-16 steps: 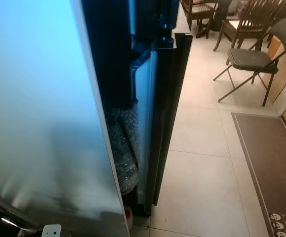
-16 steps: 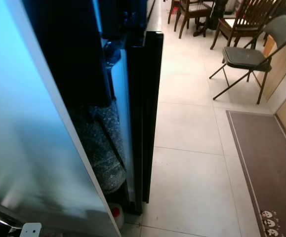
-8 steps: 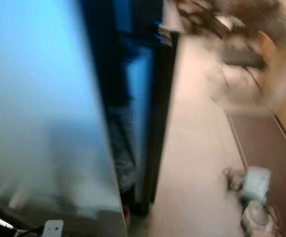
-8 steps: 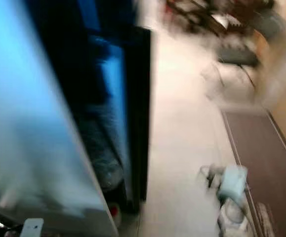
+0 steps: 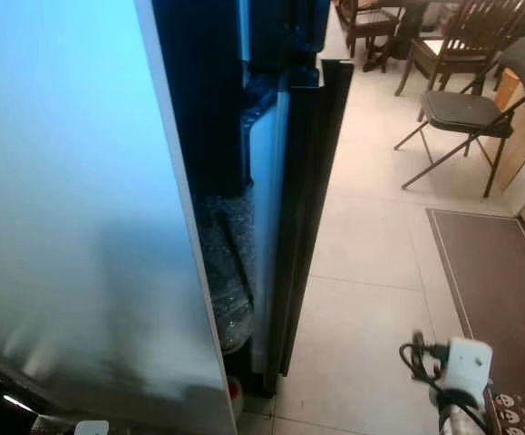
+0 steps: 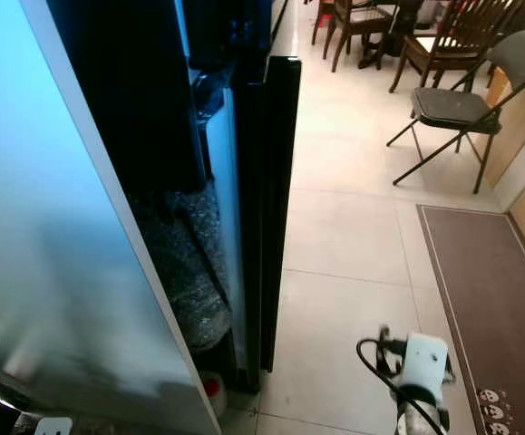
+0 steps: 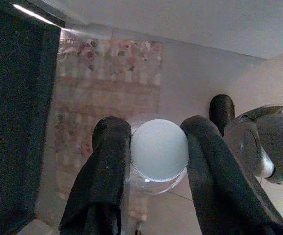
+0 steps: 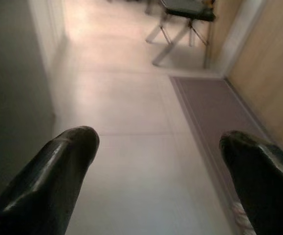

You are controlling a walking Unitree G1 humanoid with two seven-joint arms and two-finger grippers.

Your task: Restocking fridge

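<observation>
Pale floor tiles (image 6: 353, 236) flank the fridge (image 5: 72, 208), where the left gripper (image 7: 153, 161) clamps a white-capped bottle (image 7: 159, 152) for restocking, right gripper (image 8: 156, 161) spread, empty.

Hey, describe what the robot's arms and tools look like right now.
The right arm's wrist carries a white boxy module with a looping black cable. The right tool has two long, rounded, matte black fingers. The left tool has the same thick black fingers, beside a rounded silver-grey joint housing.

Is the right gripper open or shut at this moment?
Open. In the right wrist view its two black fingers stand far apart, with bare floor tiles between them.
</observation>
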